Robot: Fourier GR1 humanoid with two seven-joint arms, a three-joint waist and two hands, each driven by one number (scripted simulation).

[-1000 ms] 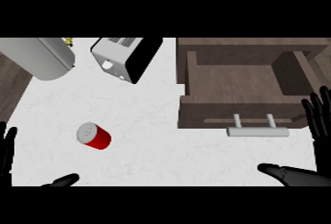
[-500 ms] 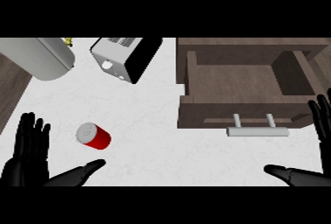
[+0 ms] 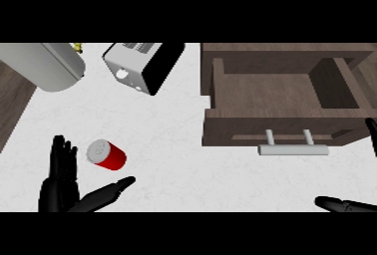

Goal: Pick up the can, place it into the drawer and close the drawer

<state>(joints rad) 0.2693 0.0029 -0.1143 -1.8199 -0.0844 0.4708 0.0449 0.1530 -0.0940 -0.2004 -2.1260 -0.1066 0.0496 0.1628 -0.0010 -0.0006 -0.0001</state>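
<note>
A red can [image 3: 107, 154] with a silver top stands upright on the white counter at the lower left. My left hand [image 3: 63, 184] is open just below and left of it, fingers straight beside the can and thumb stretched out under it, not touching. The brown wooden drawer [image 3: 274, 132] stands pulled open at the right, its inside bare, with a silver handle [image 3: 291, 148] on its front. Only fingertips of my right hand [image 3: 346, 204] show at the lower right corner and at the right edge, straight and holding nothing.
A silver toaster [image 3: 140, 64] stands at the top, left of the drawer. A large grey rounded appliance [image 3: 48, 64] sits at the top left. A dark wooden strip [image 3: 11, 104] runs along the counter's left edge.
My left hand has come further in from the lower left towards the can, its thumb now reaching under it. The can and drawer have not moved. The right hand has moved away to the right, mostly out of view.
</note>
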